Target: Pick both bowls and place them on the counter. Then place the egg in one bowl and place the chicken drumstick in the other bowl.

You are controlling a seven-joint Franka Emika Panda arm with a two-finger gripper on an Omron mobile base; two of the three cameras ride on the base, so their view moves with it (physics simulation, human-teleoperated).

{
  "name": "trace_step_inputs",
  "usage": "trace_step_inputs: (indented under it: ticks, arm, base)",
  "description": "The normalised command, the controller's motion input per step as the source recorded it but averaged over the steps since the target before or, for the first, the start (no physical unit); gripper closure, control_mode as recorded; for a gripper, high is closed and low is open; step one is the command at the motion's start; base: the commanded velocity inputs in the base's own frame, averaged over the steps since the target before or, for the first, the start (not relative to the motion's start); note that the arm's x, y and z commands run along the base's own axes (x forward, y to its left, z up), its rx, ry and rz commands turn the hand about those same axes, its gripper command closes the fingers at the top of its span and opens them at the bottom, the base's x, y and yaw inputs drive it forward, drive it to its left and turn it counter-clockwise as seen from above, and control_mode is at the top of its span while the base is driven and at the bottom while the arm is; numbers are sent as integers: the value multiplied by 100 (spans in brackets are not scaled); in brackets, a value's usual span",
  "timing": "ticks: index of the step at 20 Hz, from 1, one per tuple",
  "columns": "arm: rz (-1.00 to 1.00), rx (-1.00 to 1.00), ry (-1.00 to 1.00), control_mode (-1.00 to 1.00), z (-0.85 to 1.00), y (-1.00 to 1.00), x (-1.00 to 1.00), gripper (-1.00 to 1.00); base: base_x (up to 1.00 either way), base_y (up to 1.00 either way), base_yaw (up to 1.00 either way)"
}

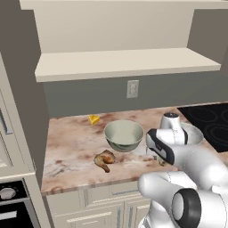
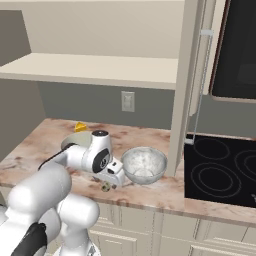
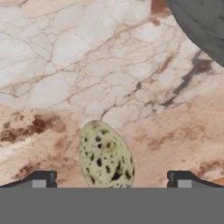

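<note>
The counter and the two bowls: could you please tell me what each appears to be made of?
The counter looks like polished marble: cream with reddish-brown veins. The dark grey-green bowl seems glazed ceramic, smooth with a pale inside. The white bowl looks like speckled stoneware, though it could be enamel.

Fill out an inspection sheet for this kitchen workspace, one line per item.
Surface: cream stone counter with reddish-brown veins, dry and unbroken.
Job's things: dark grey-green bowl with a cream inside and white grey-speckled bowl, both upright on the counter, both without food; olive speckled egg lying on the stone; golden-brown chicken drumstick lying in front of the green bowl.
Clutter: yellow cheese wedge near the back wall.
Grippers: claw open, its fingers on either side of the egg, nothing held.
Cables: nothing seen.
Surroundings: beige shelf board, white wall outlet, black cooktop.
</note>
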Motion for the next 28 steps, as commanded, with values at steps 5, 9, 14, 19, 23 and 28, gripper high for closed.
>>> trace_step_inputs:
  ticks: [5,9,14,19,23,28]
  arm:
    - [0,0,3,-100,-20,8,0,-100]
    - [0,0,3,-100,-20,12,0,-100]
    - [0,0,1,-100,-18,8,-1,100]
    - [0,0,0,-100,-10,0,-10,100]
    - [0,1,-9,-100,8,0,-48,100]
    - [0,0,-6,-100,68,0,-44,100]
  base:
    - [0,0,0]
    - [0,0,0]
    - [0,0,0]
    - [0,0,0]
    - [0,0,0]
    - [0,0,0]
